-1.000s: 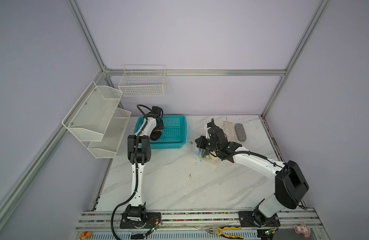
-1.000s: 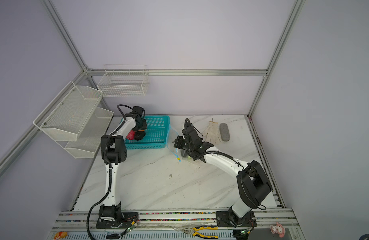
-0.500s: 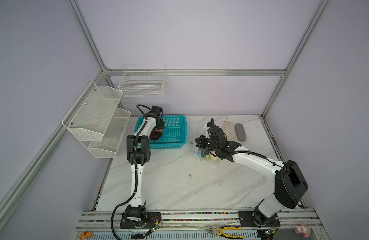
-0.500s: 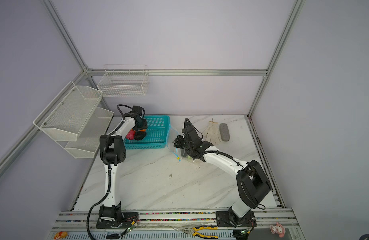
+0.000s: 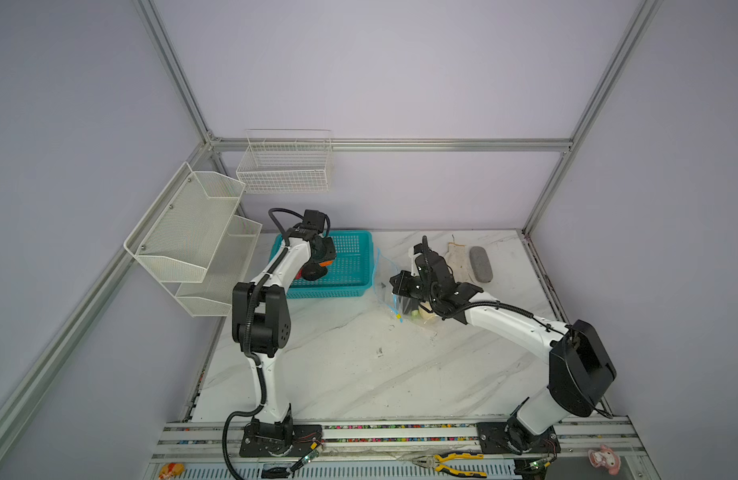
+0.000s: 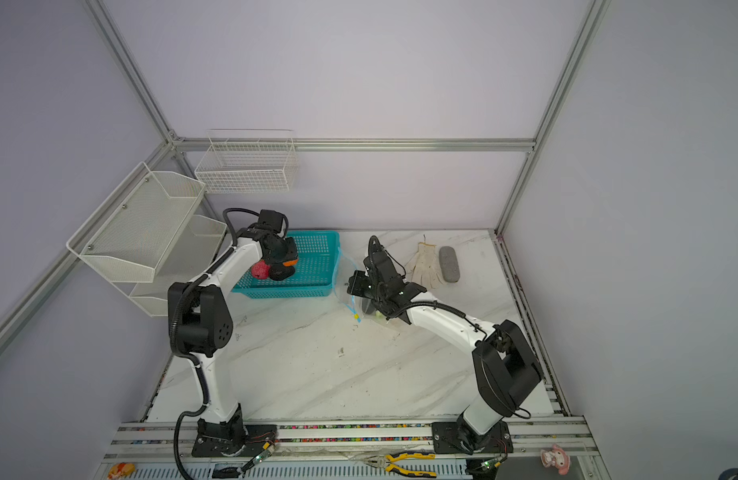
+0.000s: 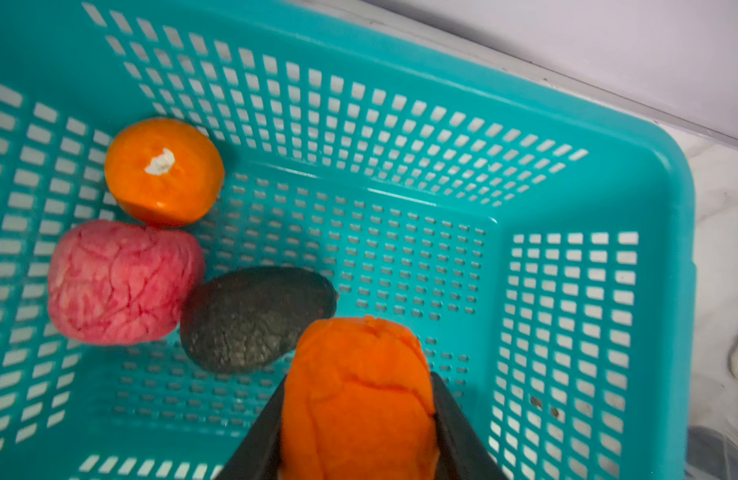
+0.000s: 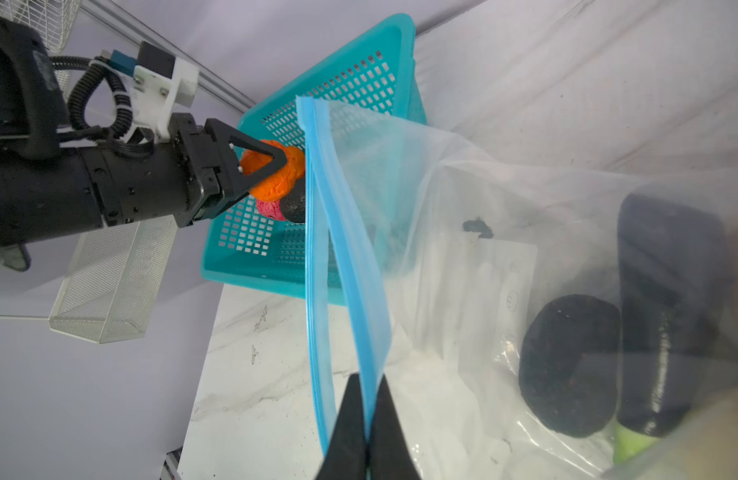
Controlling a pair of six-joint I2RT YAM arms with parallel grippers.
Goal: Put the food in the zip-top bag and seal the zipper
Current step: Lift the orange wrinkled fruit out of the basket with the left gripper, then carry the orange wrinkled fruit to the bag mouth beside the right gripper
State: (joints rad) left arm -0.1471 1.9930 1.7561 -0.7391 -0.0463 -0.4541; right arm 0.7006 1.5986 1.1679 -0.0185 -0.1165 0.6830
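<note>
Gripping a crinkled orange fruit (image 7: 355,419), left hand (image 7: 360,377) over teal basket (image 7: 566,199)

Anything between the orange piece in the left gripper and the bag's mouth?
Yes: the teal basket's wall on the bag side lies between the orange piece in the left gripper and the zip-top bag. The right gripper holds the zipper strip up.

Two orange fruits (image 7: 164,172), one pink ball (image 7: 122,282), two dark lumps (image 7: 255,318), one eggplant (image 8: 670,311), one bag (image 8: 483,187), one basket (image 7: 649,187), one glove (image 5: 456,262), two wall racks (image 5: 193,232).
</note>
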